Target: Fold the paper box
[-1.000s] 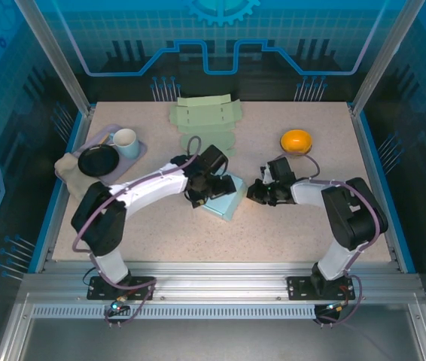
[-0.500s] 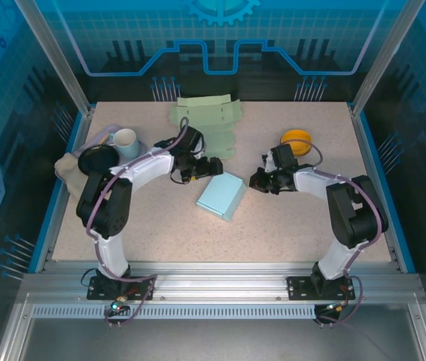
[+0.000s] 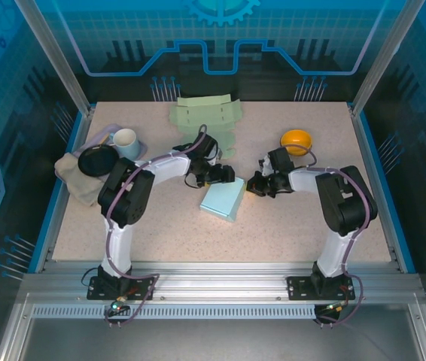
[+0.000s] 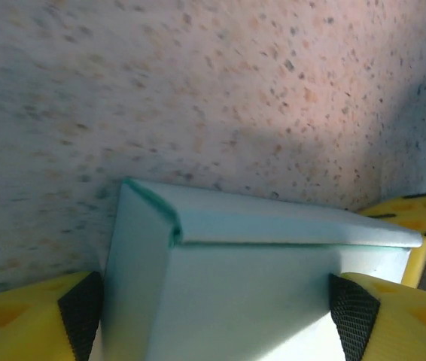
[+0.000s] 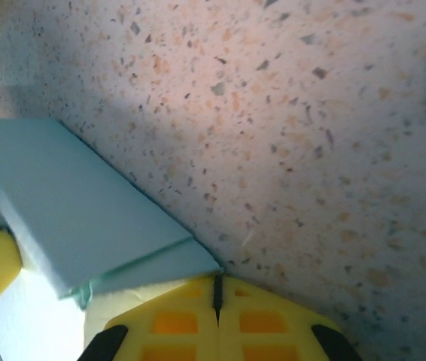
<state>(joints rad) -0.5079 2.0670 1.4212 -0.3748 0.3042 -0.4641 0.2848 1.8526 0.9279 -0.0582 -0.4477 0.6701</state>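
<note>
The folded light-blue paper box (image 3: 223,199) lies flat in the middle of the table. My left gripper (image 3: 225,176) is at its far end. In the left wrist view the box (image 4: 258,278) fills the gap between the two black pads (image 4: 77,312), which press against its two sides. My right gripper (image 3: 252,186) is low beside the box's right edge. In the right wrist view its yellow fingers are shut together (image 5: 217,280), with nothing between them, and their tips touch a corner of the box (image 5: 70,203).
Flat green paper cutouts (image 3: 205,116) lie at the back. An orange bowl (image 3: 296,140) stands behind the right arm. At the left, a tray (image 3: 139,150) holds a white mug (image 3: 125,140) and a black dish (image 3: 97,160), next to a beige cloth (image 3: 74,177).
My left gripper left the box, swung back to the left, then returned to the box's far end and narrowed around it. The box shifted slightly. My right gripper stayed shut.
</note>
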